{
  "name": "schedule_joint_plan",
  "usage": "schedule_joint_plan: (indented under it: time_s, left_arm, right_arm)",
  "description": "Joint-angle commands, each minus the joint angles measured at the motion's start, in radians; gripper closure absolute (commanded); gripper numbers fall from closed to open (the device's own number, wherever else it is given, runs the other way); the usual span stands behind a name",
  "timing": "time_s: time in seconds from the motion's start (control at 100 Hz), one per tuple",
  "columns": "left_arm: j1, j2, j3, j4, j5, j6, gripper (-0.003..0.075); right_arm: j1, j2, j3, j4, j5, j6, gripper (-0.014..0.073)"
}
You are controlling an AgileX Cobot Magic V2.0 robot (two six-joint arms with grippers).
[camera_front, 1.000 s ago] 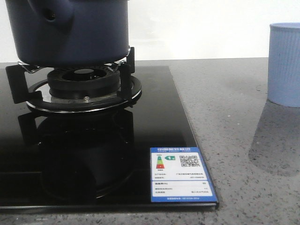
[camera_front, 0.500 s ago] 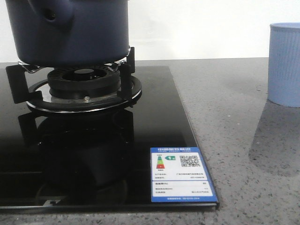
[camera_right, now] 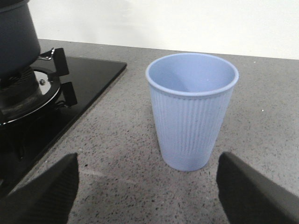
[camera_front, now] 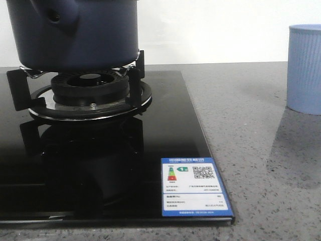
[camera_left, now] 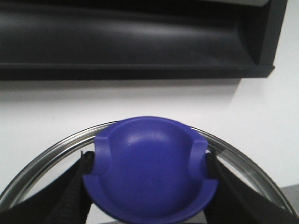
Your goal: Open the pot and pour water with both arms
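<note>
While sitting on the burner grate [camera_front: 83,95] at the far left of the black cooktop [camera_front: 165,130], the pot [camera_front: 75,32] shows its stubby side socket toward the camera. Left hand [camera_left: 149,186] clamped on the blue knob [camera_left: 150,175] of a glass lid [camera_left: 42,161], fingers [camera_left: 70,191] pressed against both sides. Energy label [camera_front: 194,187] at the cooktop's near right corner. Further right, on the grey bench [camera_front: 251,150], a ribbed light blue cup [camera_right: 191,109] standing upright. Right hand [camera_right: 147,196] spread wide, holding nothing, cup ahead of its fingers.
</note>
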Motion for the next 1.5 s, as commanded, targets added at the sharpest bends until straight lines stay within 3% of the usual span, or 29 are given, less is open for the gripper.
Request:
schedule_joint_plan:
  time_s: [0.0, 0.44, 1.09, 1.49]
  left_arm:
    - [0.015, -0.034, -0.040, 0.005, -0.084, 0.004, 0.0350]
    - [0.088, -0.045, -0.040, 0.013, -0.077, 0.012, 0.0350]
    - [0.088, -0.045, -0.040, 0.013, -0.077, 0.012, 0.0350]
    - [0.088, -0.045, -0.040, 0.013, -0.077, 0.012, 0.0350]
  right_arm:
    - [0.002, 0.050, -0.018, -0.008, -0.132, -0.011, 0.0047]
    - [0.002, 0.330, -0.018, -0.008, -0.304, -0.011, 0.0047]
    - [0.002, 0.666, -0.018, 0.034, -0.696, -0.009, 0.0047]
    - [0.002, 0.796, -0.018, 0.044, -0.849, 0.049, 0.0047]
